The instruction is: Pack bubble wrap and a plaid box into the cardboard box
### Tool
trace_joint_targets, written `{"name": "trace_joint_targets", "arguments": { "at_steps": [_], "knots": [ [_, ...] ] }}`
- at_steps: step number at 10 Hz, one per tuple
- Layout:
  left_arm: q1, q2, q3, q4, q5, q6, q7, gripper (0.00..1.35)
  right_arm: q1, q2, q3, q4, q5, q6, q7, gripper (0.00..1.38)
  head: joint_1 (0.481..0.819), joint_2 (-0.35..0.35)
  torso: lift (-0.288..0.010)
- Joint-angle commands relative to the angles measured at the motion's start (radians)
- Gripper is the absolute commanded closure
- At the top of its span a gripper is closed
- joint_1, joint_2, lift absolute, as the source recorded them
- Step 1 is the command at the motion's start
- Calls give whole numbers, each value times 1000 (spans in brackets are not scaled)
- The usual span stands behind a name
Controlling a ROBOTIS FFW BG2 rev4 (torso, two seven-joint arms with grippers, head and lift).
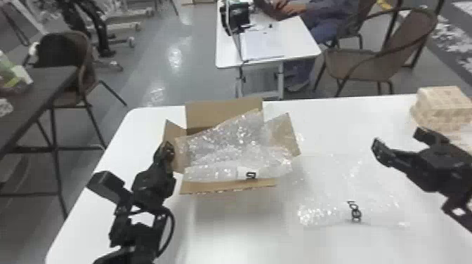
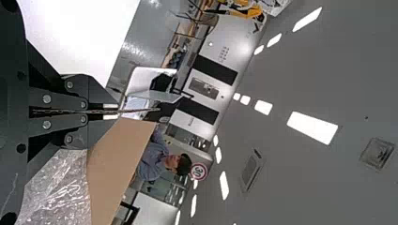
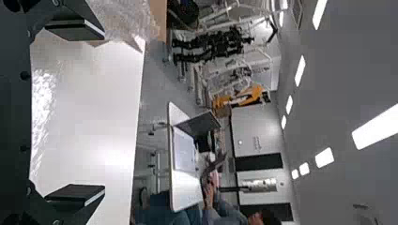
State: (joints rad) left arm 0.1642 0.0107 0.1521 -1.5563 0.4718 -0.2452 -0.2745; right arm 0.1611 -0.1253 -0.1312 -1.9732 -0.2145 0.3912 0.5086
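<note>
The open cardboard box [image 1: 228,187] stands on the table with its flaps spread. Crumpled bubble wrap [image 1: 224,151] fills its opening and rises above the rim. My left gripper [image 1: 168,151] is at the box's left flap; in the left wrist view the left gripper [image 2: 110,111] is shut on that flap. Over the table's right side, my right gripper [image 1: 399,143] stands open; in the right wrist view the right gripper [image 3: 77,115] has nothing between its widely parted fingers. A beige plaid box [image 1: 443,105] sits behind it at the far right.
Another sheet of bubble wrap [image 1: 354,212] lies on the white table [image 1: 238,231], right of the cardboard box. Beyond the far edge are a small white table [image 1: 298,38] and chairs, with a dark table [image 1: 38,94] off to the left.
</note>
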Motion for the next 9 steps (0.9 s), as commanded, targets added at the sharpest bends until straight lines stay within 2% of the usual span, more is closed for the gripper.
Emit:
{"name": "trace_joint_targets", "arguments": {
  "at_steps": [1, 3, 5, 7, 9],
  "knots": [
    [3, 0, 3, 1, 2, 3, 0, 1219, 103, 18, -96, 2, 23, -130, 5, 140, 695, 100, -110],
    [3, 0, 6, 1, 1, 10, 0, 1219, 170, 59, -208, 25, 44, -222, 37, 139, 695, 51, -110],
    [5, 0, 9, 2, 1, 17, 0, 1219, 213, 126, -346, 42, 67, -270, 39, 137, 695, -21, -110],
    [11, -2, 14, 2, 10, 15, 0, 1219, 207, 126, -429, 100, 69, -276, 59, 136, 695, -80, -110],
    [9, 0, 12, 2, 13, 15, 0, 1219, 172, 126, -446, 155, 67, -276, 67, 136, 695, -133, -110]
  ]
}}
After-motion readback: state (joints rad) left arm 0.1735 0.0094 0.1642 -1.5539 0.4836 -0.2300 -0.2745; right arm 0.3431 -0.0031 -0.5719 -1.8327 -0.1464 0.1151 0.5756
